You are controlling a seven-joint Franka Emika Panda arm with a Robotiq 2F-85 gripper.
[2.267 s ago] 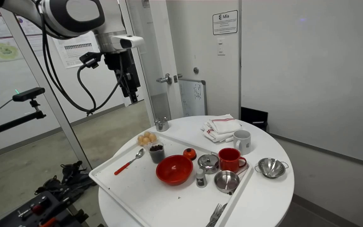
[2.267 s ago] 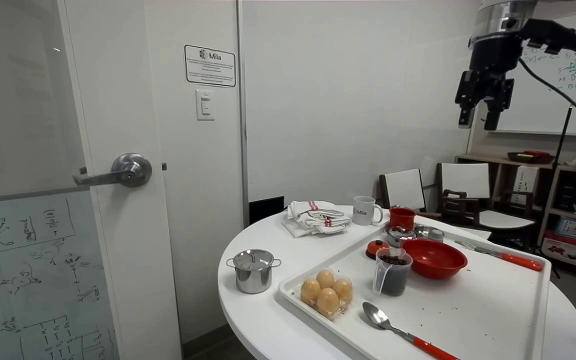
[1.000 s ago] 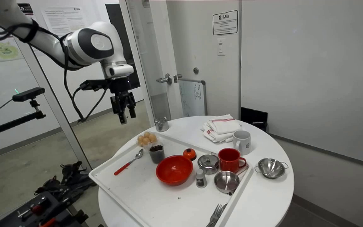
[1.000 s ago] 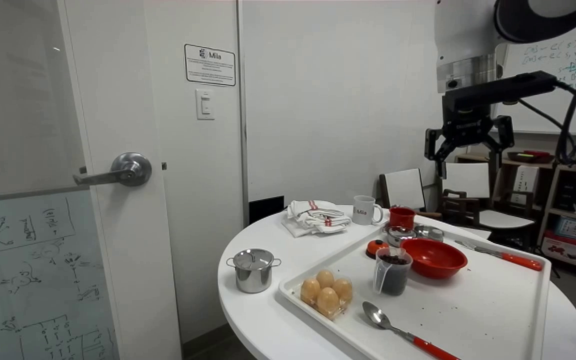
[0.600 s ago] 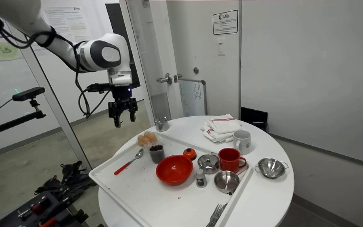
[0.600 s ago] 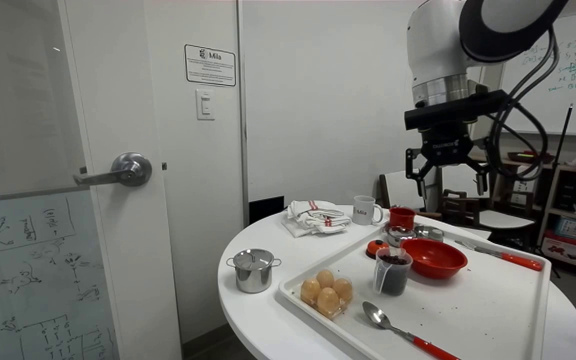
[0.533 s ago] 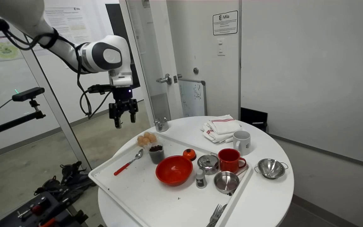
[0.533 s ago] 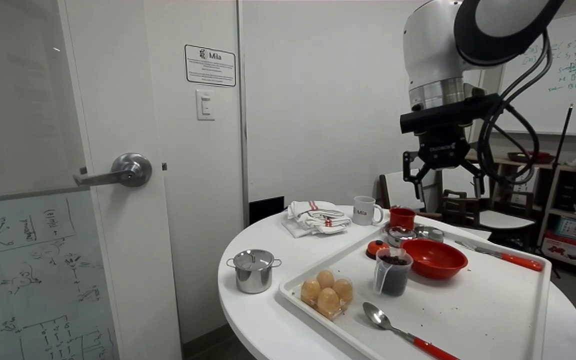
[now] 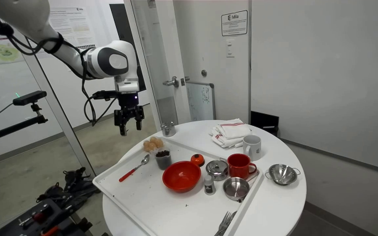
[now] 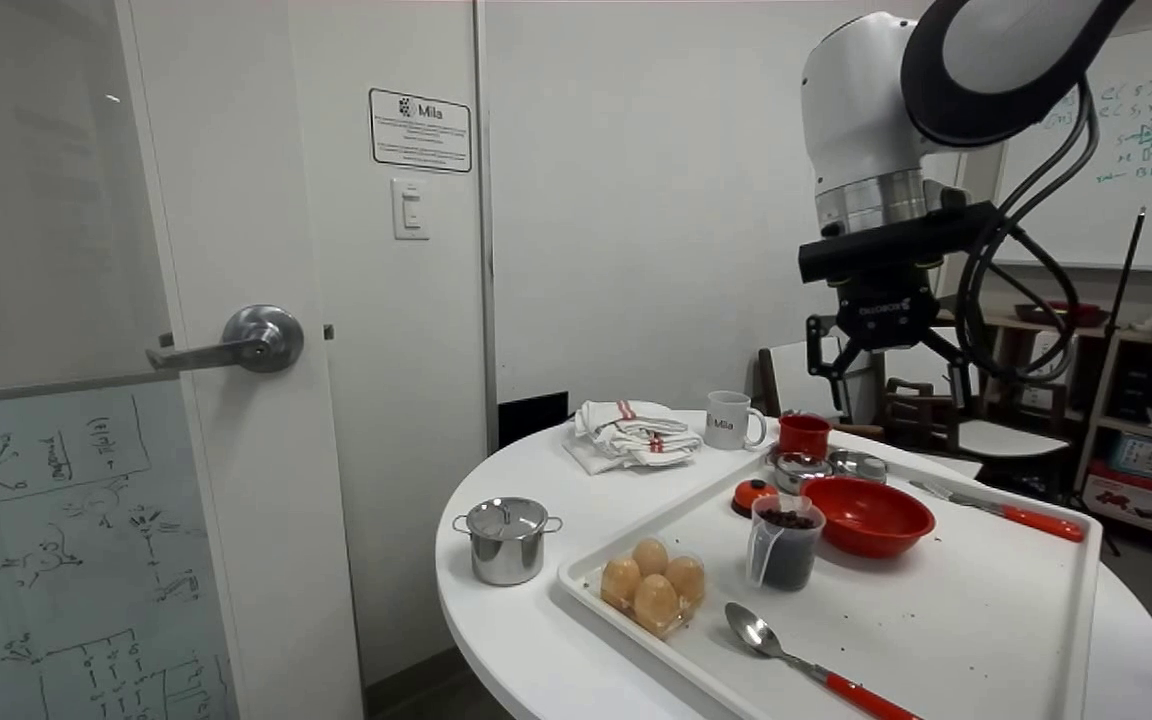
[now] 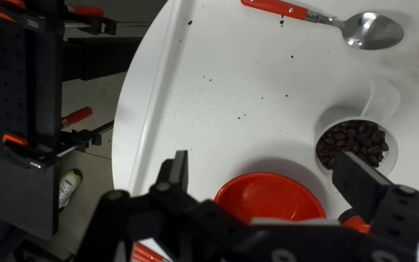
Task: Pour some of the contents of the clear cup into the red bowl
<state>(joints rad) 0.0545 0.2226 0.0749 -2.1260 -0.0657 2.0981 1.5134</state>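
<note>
The clear cup (image 9: 163,161) stands upright on the white tray beside the red bowl (image 9: 181,177); both also show in an exterior view, the cup (image 10: 782,552) and the bowl (image 10: 866,520). The wrist view shows dark brown beans (image 11: 355,142) filling much of the clear cup (image 11: 391,160), whose handle points away from the bowl. The red bowl (image 11: 271,198) looks empty there, its near part hidden by the gripper. My gripper (image 9: 131,130) is open and empty, high above the tray, also in an exterior view (image 10: 900,400) and the wrist view (image 11: 262,156), one finger overlapping the cup's rim.
A spoon (image 10: 806,670) and a pack of eggs (image 10: 654,590) lie by the cup on the tray (image 10: 996,640). An orange-red timer-like item (image 9: 197,160), a red mug (image 9: 240,165), metal pots (image 9: 217,169) and a small bottle (image 9: 209,186) stand around the bowl.
The arm has come down and over toward the tray, and the gripper has turned so its fingers show spread. In the last half second it sinks slightly. The cup and bowl have not moved.
</note>
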